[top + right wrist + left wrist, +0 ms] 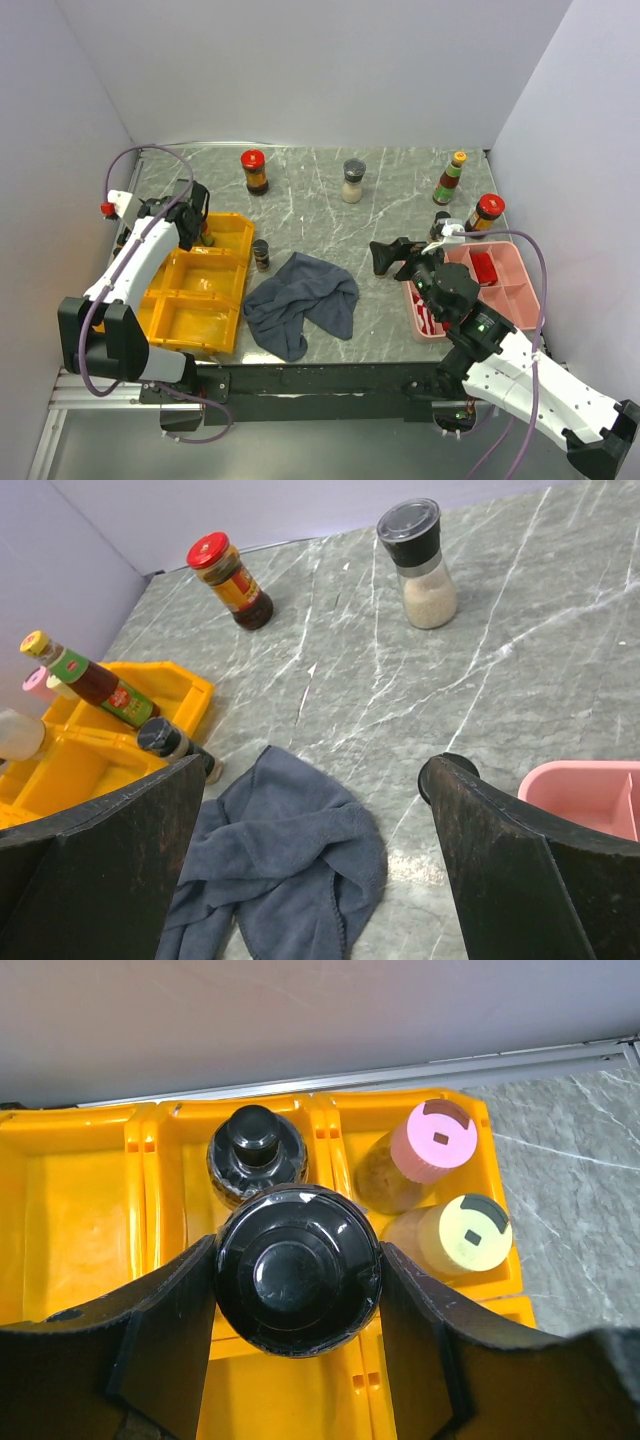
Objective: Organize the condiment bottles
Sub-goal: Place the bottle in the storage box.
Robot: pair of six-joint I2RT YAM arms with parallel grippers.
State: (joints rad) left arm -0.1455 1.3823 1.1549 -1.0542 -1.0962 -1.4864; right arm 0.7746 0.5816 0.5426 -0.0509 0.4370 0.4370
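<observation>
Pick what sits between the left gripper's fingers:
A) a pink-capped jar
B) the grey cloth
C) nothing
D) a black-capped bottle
D: in the left wrist view the left gripper has its fingers against both sides of the black-capped bottle, above the yellow tray.

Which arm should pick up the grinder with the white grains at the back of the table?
Right. The right gripper is open and empty, with the grinder ahead in its wrist view; the left gripper is shut on a black-capped jar over the yellow tray.
</observation>
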